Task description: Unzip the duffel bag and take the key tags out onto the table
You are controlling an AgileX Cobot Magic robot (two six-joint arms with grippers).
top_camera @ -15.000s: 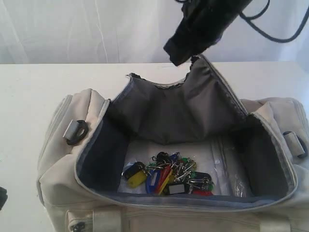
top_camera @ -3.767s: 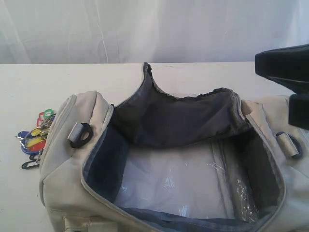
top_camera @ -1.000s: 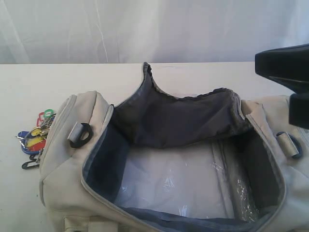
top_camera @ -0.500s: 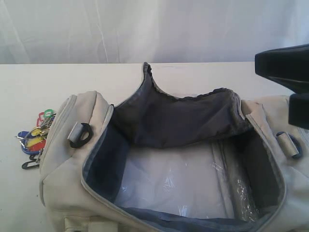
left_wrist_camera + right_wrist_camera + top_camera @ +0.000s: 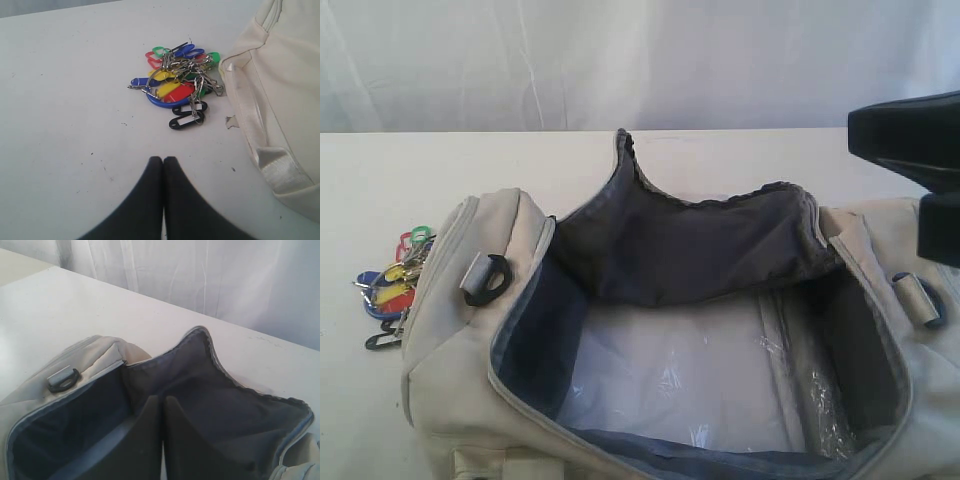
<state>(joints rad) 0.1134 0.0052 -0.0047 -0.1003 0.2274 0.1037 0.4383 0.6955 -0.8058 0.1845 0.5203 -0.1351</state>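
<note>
Lying on table [image 5: 380, 170], key tags [image 5: 390, 290], no longer inside duffel bag [image 5: 450, 370]

White table [image 5: 380, 180] carries open duffel bag [image 5: 450, 370], key tags [image 5: 390, 290] (just beside).

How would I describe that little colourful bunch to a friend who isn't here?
Find the cream duffel bag lying open on the white table. Right beside its end on the left of the exterior view lie the key tags. They are the only bright thing there: yellow, red, blue, green and black plastic tabs tangled on metal rings.
</note>
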